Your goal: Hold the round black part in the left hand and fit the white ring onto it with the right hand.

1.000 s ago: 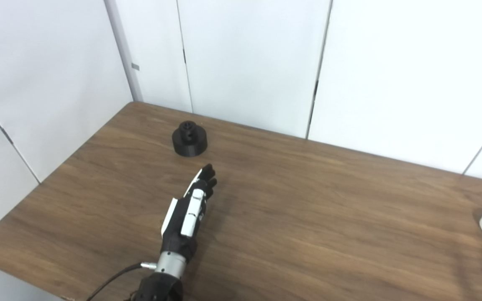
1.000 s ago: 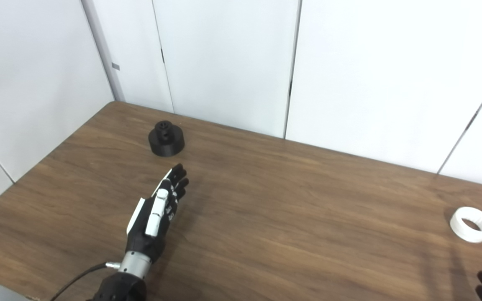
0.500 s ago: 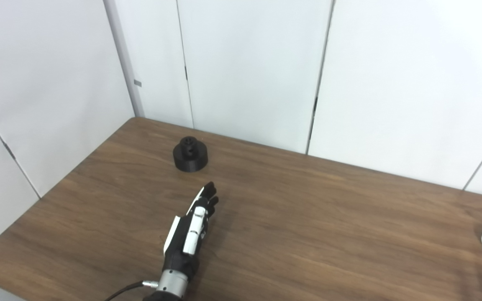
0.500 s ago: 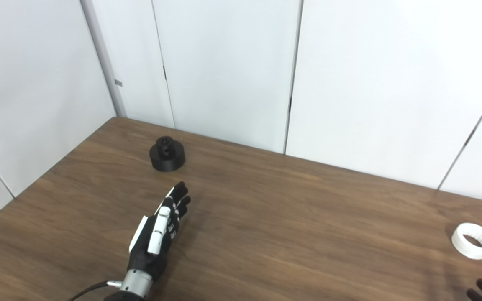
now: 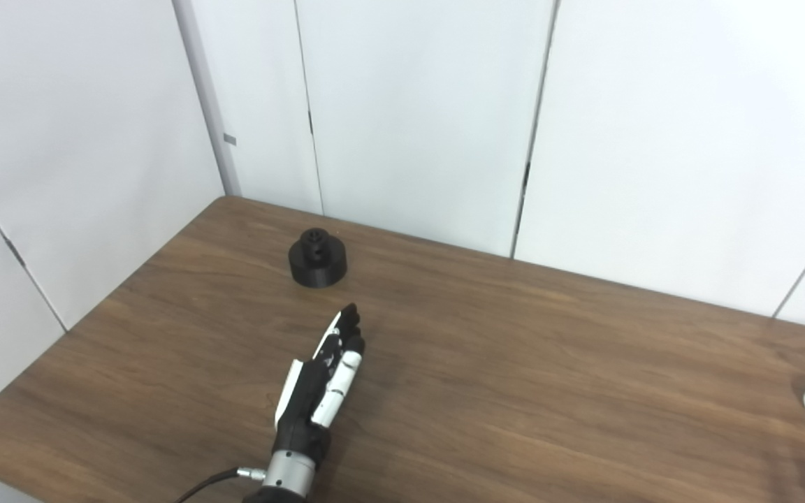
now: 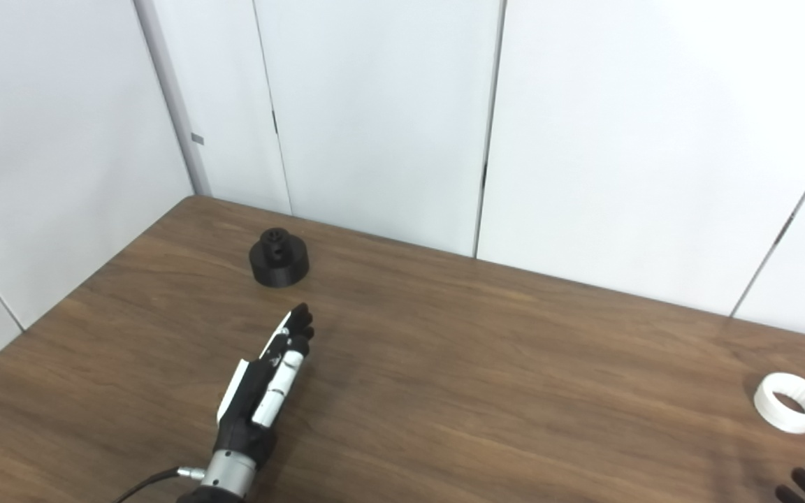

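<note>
The round black part (image 5: 317, 259) sits near the table's (image 5: 514, 363) far-left corner, the outstretched, empty left hand (image 5: 318, 388) short of it.

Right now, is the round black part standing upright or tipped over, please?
Upright: the round black part sits flat on the brown wooden table, its narrower hub pointing up, untouched by the left hand.
</note>
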`<state>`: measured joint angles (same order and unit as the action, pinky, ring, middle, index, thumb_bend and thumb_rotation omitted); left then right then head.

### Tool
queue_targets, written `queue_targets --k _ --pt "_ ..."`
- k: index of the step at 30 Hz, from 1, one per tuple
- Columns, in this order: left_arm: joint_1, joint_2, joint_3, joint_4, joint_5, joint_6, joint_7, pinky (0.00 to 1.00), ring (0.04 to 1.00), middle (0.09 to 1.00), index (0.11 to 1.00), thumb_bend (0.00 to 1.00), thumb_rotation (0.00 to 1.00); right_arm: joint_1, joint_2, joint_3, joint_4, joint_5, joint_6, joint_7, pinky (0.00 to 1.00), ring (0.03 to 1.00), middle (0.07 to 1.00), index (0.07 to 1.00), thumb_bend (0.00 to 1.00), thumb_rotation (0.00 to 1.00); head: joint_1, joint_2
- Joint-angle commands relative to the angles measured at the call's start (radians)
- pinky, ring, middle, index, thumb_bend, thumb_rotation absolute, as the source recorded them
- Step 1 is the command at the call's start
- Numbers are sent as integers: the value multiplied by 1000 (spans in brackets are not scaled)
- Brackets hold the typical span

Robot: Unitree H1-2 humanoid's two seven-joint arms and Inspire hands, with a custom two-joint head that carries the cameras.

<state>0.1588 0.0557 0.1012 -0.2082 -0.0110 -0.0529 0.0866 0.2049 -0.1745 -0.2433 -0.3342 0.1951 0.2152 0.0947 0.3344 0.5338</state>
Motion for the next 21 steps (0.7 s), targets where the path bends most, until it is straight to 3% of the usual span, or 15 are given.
queue_targets --k 1,4,7,10,14,17,21 --pt "2 17 -1 -64 120 -16 29 959 966 966 965 602 663 -11 -10 -7 -28 14 -33 -3 717 865 900 893 478 1000 0 3" --pt "-15 44 17 -130 256 48 46 893 935 932 936 656 693 -12 -7 -5 -28 10 -31 -7 741 877 905 892 508 1000 -1 8" --pt "-37 57 44 -181 321 97 49 910 930 928 937 712 599 -13 -4 -1 -33 3 -26 -11 782 891 911 896 514 1000 3 10" --pt "-70 91 70 -223 430 174 45 907 936 936 941 856 450 -15 1 3 -29 -2 -29 -16 821 905 919 910 529 1000 6 10" --pt "-114 166 92 -226 521 259 21 897 958 973 966 990 367 -14 -3 12 -29 -11 -33 -19 850 929 931 925 562 1000 3 14" --pt "-145 225 93 -208 586 301 5 905 975 987 972 1000 370 -14 -5 15 -30 -14 -35 -21 864 940 932 925 567 1000 4 15" --pt "-194 297 76 -146 709 331 13 890 981 970 956 1000 456 -16 -3 19 -28 -24 -40 -23 863 941 929 923 555 1000 5 14"
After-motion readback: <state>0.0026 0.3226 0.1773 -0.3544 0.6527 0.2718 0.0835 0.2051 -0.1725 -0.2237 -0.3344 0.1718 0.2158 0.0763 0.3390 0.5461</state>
